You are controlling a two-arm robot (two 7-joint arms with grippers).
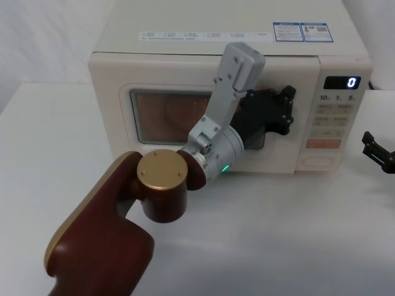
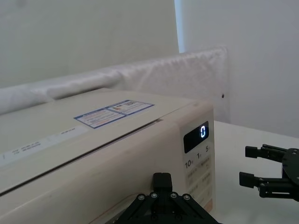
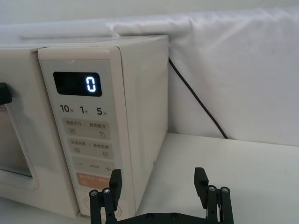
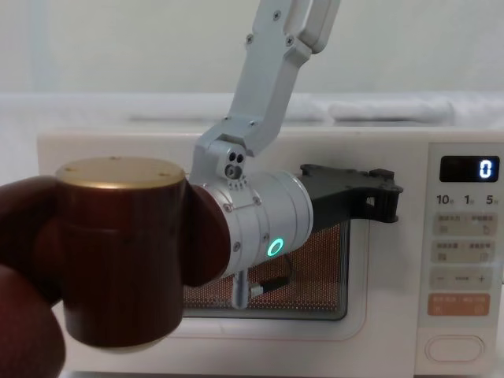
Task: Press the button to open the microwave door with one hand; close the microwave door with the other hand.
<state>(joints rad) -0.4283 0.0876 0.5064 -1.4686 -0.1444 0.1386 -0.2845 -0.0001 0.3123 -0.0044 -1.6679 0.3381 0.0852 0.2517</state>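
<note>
Bright, even, diffuse light; soft shadows under microwave (image 1: 203,74); near arm joint (image 4: 118,260) out of focus.

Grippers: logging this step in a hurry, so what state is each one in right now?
Left gripper: against the microwave door, holding nothing; open or shut cannot be told.
Right gripper: open, empty, near the control panel.

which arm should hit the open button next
Right. The right pincer hovers open beside the control panel, near the button. The left pincer is up against the closed microwave door.
</note>
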